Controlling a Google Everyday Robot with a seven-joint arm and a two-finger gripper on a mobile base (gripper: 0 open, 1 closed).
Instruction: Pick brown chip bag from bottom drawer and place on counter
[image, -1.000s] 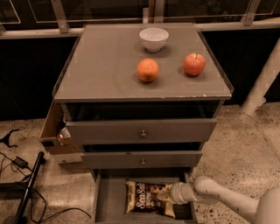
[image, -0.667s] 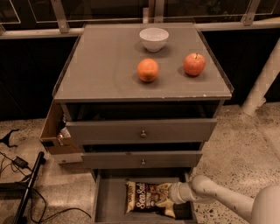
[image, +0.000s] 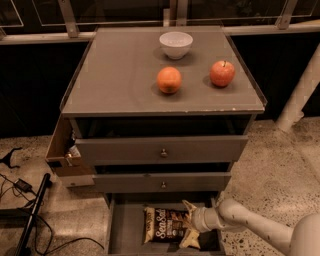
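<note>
My tool (image: 190, 223) sits in the bottom drawer (image: 119, 231) at the right end of the brown chip bag (image: 162, 225); the gripper is open.

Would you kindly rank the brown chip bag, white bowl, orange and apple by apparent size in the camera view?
1. brown chip bag, though the gripper at its right end in the bottom drawer covers part of it.
2. white bowl.
3. orange and apple: they look alike, so no ranking.
</note>
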